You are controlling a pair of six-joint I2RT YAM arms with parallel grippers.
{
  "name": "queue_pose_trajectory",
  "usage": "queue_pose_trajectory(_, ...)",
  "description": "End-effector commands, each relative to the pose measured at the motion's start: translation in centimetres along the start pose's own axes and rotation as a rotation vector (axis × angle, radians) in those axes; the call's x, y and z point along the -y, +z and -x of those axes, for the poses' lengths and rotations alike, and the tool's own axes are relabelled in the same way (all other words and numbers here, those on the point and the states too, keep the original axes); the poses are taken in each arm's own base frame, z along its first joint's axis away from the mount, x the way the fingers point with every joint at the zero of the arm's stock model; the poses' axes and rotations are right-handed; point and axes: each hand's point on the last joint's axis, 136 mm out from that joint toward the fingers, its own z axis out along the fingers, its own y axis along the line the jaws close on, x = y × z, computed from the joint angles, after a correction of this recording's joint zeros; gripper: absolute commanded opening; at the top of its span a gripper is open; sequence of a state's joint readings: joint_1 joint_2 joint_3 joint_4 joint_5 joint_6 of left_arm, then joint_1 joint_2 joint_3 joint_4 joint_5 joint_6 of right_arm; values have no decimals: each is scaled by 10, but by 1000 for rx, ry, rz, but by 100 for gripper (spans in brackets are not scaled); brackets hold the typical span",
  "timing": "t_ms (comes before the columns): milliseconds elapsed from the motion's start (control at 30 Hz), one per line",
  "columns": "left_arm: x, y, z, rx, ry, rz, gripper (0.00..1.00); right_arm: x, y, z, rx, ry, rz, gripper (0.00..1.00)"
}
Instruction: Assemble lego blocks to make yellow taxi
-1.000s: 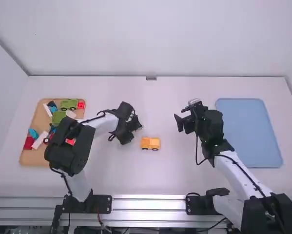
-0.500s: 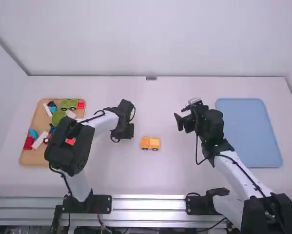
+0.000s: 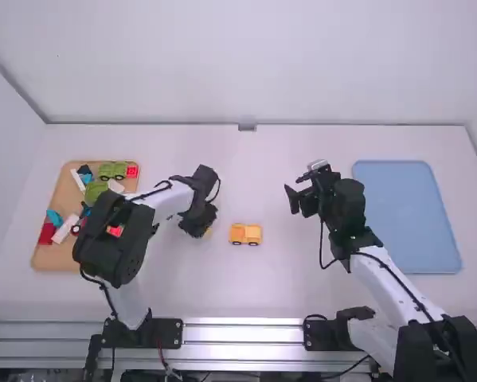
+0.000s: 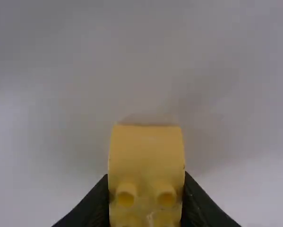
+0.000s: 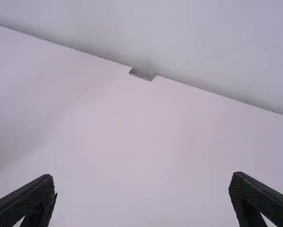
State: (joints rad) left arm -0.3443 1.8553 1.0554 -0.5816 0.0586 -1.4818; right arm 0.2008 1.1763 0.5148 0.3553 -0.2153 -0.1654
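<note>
The left gripper [image 3: 200, 226] has shifted a little left and nearer and has turned since a second ago, with a yellow two-stud block [image 4: 146, 151] in its grip.
Its two fingers close on opposite sides of the block, above the white table [image 3: 262, 294], left of the middle. Just to the right, apart from the gripper, stands a yellow-orange toy vehicle [image 3: 246, 232] on dark wheels. Farther right, the right gripper [image 3: 295, 191] hangs with its fingers spread wide and nothing between them. At the left is a wooden tray [image 3: 41, 258] with a green wheeled piece [image 3: 111, 170], a red block [image 3: 132, 171] at its far right, and white and blue blocks. A blue mat [image 3: 405, 215] lies at the right.
</note>
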Motion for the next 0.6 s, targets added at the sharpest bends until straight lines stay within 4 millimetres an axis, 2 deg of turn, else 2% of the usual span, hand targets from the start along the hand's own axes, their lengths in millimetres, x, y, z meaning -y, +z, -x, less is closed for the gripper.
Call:
queue_pose_trajectory(0,-9,5,-2,-3,-310,31,3,-2,-2,-3,-2,4,6,98)
queue_pose_trajectory(100,-10,5,-5,-18,-399,38,3,-3,-2,-3,-4,5,7,98)
queue_pose_trajectory(333,-10,5,-12,-59,-439,43,3,-3,-2,-6,-17,8,9,98)
queue_pose_trajectory(400,-9,5,-12,-57,-443,40,6,-3,-2,-7,-19,8,9,98)
queue_pose_trajectory(467,-8,5,-12,-61,-433,35,15,-3,-2,-7,-19,8,9,98)
queue_pose_trajectory(500,-8,5,-12,-60,-434,36,56,-3,-2,-7,-19,8,9,98)
queue_pose_trajectory(567,-8,5,-12,-61,-434,36,99,-3,-2,-7,-19,8,9,98)
